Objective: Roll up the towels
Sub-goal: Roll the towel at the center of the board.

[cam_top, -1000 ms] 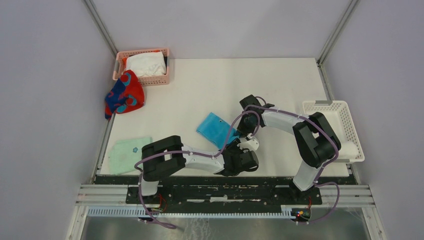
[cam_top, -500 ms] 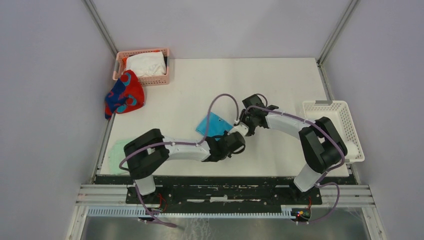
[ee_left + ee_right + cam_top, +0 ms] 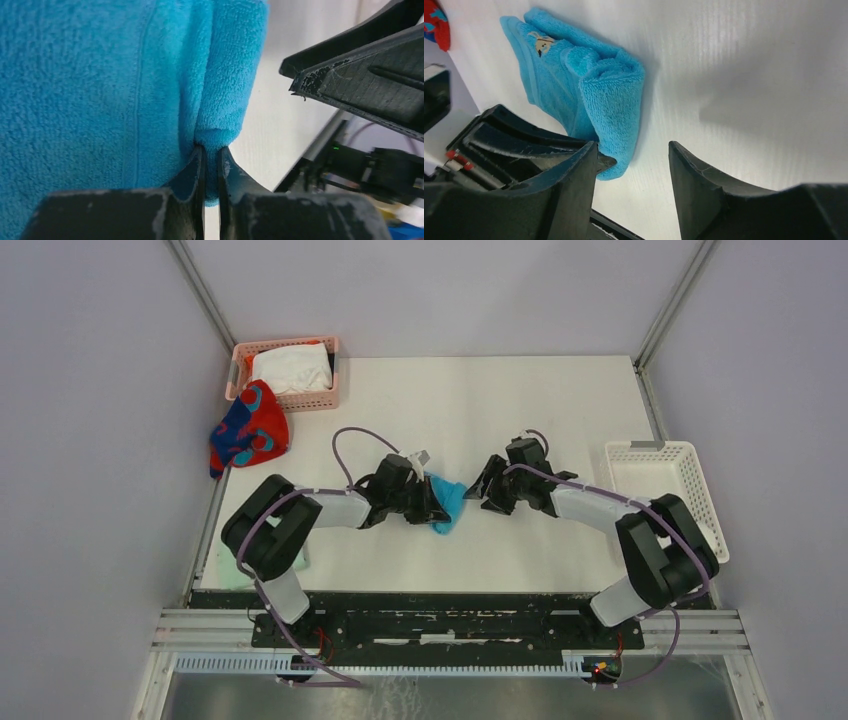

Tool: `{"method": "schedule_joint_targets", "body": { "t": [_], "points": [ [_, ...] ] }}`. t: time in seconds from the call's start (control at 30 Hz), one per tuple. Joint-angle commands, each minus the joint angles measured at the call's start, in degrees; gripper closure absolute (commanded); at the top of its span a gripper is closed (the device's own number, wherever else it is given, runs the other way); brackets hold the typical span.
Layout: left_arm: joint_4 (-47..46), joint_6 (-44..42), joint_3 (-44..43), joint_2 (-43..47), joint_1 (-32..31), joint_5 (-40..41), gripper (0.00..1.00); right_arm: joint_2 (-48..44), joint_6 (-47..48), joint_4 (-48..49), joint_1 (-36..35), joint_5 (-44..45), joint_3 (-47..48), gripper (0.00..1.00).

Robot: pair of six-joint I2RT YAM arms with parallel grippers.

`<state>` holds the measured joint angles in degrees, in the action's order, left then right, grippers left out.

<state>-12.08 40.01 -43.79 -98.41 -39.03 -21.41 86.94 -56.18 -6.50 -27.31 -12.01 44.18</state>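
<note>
Four small cloth towels are sitting in the overhead view. A plain white towel (image 3: 290,368) is lying bunched in a pink slatted plastic basket (image 3: 300,400) at the far left corner, a red towel with dark-blue blotches (image 3: 248,428) is lying crumpled at the left edge of the white table (image 3: 560,410), a pale green towel is lying partly under the left arm, and a bright turquoise-blue terry towel (image 3: 447,502) is resting near the table's middle, between the two arms. The left gripper (image 3: 211,155) is pinching a thick fold at that towel's edge, its jaws nearly together with only pile between them. The right gripper (image 3: 633,146) is hovering just beside the same towel, its jaws standing well apart with nothing in them. From the right wrist the turquoise cloth is showing as a loose, partly wound bundle, with a small printed label (image 3: 541,45) facing up. This fabric is looking light, limp and fluffy, so it is likely to sag and unwind wherever nothing is pressing on it, though it is neither fragile nor slippery. Taking hold at a hemmed edge or corner, several layers at once, is probably going to work best, with the other gripper pinning the free end flat while the roll is being turned.
</note>
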Motion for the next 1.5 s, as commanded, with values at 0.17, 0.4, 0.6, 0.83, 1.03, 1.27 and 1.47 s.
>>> {"method": "schedule_joint_targets", "body": {
  "t": [0.17,0.4,0.6,0.83,1.03,1.27,1.47],
  "points": [
    [-13.76,17.03,4.93,-5.07,5.46,-14.07,0.97,7.09,-5.34,20.13,-0.12,-6.36,-1.74,0.34],
    [-12.93,17.49,4.86,-6.93,6.15,-14.10,0.97,14.35,-6.45,23.39,-0.08,-5.74,-1.19,0.34],
    [-12.00,17.47,5.28,-7.05,6.15,-13.30,0.97,17.12,-6.40,21.07,-0.15,-3.94,-0.79,0.49],
    [-4.63,13.29,5.14,-2.15,5.57,-8.49,0.88,13.27,-2.73,5.45,-0.87,1.50,2.97,0.71],
    [11.22,3.71,0.92,8.44,-1.56,8.26,0.65,11.31,-0.78,-12.56,-3.87,9.70,11.79,0.77],
    [22.04,-5.27,-5.63,16.38,-16.71,38.18,0.47,10.99,-1.26,-22.97,-5.61,14.34,17.69,0.78],
    [24.17,-11.28,-12.18,11.44,-29.40,59.31,0.40,12.48,-2.39,-25.58,-6.01,14.58,19.62,0.79]
  ]
}}
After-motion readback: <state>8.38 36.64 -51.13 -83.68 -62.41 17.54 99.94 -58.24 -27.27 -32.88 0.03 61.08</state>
